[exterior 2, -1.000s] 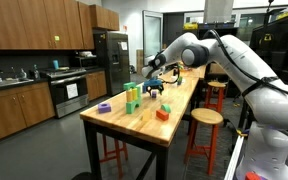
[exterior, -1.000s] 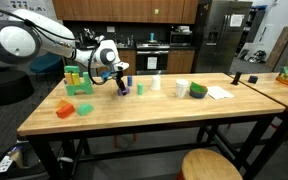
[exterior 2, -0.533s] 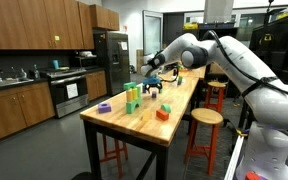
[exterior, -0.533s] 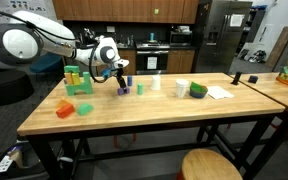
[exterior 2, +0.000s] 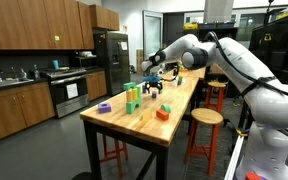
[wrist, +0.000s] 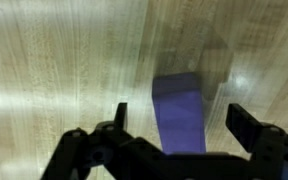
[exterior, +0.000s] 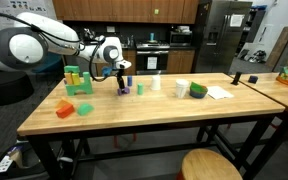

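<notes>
In the wrist view a purple block (wrist: 180,105) lies on the wooden table top (wrist: 54,70), right between my two fingers. My gripper (wrist: 184,120) is open, and each finger stands clear of the block's sides. In both exterior views the gripper (exterior: 120,80) (exterior 2: 154,86) hangs low over the table, just above the purple block (exterior: 123,90). The block is visible just below the gripper in the exterior view from the table's end.
A stack of green and yellow blocks (exterior: 76,80) (exterior 2: 132,97), an orange block (exterior: 65,108) and a green block (exterior: 85,109) stand nearby. A small purple block (exterior: 139,88), white cups (exterior: 181,89), a green roll (exterior: 198,90) and paper (exterior: 219,92) lie further along. A stool (exterior: 212,165) stands in front.
The arm has shifted only slightly. The gripper stays over the purple block with its jaws open, and the block has not moved.
</notes>
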`<state>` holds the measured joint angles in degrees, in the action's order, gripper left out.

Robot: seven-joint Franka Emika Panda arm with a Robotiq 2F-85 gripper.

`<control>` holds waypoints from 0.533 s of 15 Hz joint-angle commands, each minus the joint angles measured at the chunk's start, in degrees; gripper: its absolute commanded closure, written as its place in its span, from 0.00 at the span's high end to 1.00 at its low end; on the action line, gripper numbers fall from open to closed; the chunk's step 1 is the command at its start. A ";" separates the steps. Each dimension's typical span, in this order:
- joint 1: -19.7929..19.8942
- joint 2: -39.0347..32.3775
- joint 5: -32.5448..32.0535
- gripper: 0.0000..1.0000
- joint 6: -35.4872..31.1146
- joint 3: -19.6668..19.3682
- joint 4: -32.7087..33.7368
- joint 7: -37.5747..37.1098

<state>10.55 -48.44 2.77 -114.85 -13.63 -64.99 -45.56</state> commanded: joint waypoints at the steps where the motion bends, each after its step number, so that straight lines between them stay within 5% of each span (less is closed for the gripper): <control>1: 1.37 -0.97 2.12 1.00 2.12 1.05 3.21 -0.47; 8: 1.87 -0.62 2.48 1.00 0.41 2.23 2.26 5.06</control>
<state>11.00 -48.69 4.07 -114.41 -13.19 -63.83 -45.18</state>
